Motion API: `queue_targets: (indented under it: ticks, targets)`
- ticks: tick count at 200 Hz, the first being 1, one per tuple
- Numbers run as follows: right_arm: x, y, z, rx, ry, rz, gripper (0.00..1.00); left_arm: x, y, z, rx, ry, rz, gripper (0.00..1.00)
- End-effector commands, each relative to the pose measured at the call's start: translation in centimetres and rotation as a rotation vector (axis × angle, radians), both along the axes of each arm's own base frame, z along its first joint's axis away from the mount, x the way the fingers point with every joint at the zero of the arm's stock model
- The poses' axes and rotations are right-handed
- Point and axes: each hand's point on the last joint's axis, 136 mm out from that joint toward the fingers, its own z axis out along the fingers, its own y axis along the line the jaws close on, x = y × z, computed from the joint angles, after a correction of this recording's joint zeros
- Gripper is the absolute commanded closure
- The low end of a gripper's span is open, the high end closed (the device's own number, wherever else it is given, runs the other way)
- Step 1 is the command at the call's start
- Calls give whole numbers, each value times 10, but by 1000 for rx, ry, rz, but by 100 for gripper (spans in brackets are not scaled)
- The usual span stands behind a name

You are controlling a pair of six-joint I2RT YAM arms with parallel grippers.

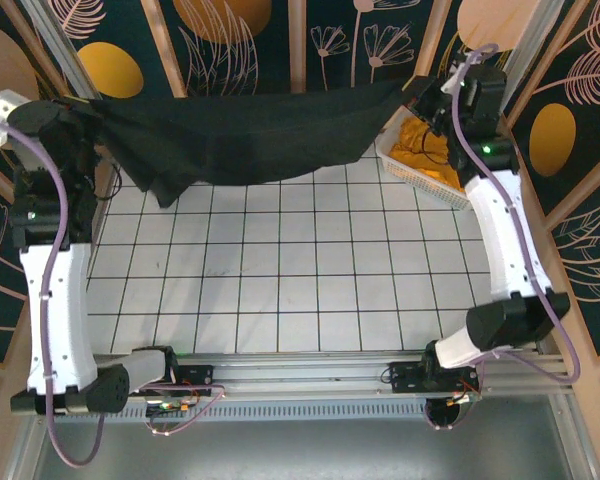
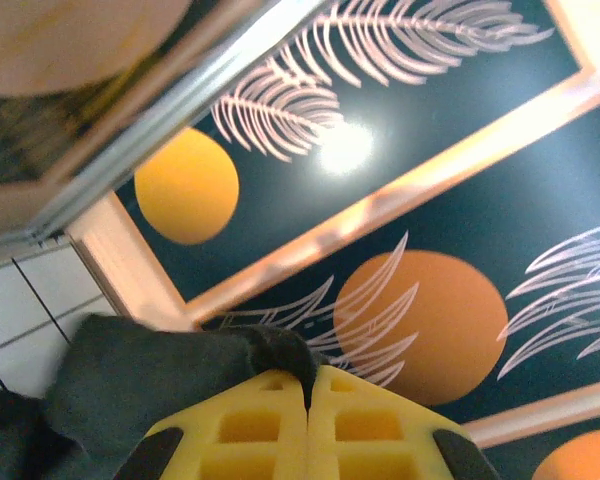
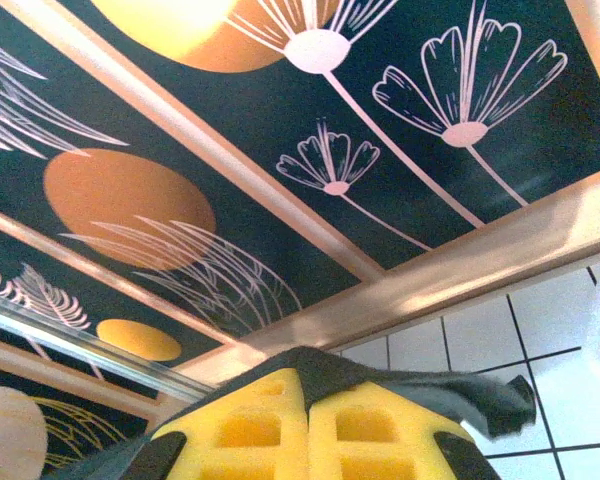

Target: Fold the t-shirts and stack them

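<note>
Left gripper (image 2: 308, 388): yellow pads pressed together, clenched on a fold of the black t-shirt (image 1: 250, 140), which bunches over the fingertips on the left side

Right gripper (image 3: 307, 392): pads likewise closed flat against each other, with dark cloth pinched at the tips and a flap trailing off to the right

Arms: both raised and reaching toward the far side, left one at the far-left corner, right one at the far-right corner above the basket (image 1: 412, 178)

Surface: the table (image 1: 300, 280) is white with a dark grid of square tiles, matte and even, with the arm bases on a metal rail (image 1: 310, 385) along the near edge

Room: a dark backdrop (image 1: 250, 40) printed with pale feathers, flowers and orange discs, split by light wooden slats, encloses three sides

Black t-shirt: stretched between the two grippers across the far edge — the upper hem nearly taut, the middle sagging, a loose corner hanging low at the left; whether it touches the tiles cannot be told

Mustard-yellow t-shirt (image 1: 425, 150): crumpled inside the white lattice basket at the far right

Open room: the middle and near tiles lie bare between the arms — the far edge is crowded by cloth and backdrop
</note>
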Motion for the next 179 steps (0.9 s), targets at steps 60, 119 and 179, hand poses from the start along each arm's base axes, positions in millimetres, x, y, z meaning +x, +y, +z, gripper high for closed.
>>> queue_targets:
  ticks: [60,119,179]
  targets:
    - [-57,-10,57,69,-198,1,100,-22,20,37,63,-18,123,100]
    - [43,44,15,118,-85,167,100,112,11,-54,-38,202,-84,100]
    - [90,28,69,118,-172,127,100,124,39,28,18,45,-111,100]
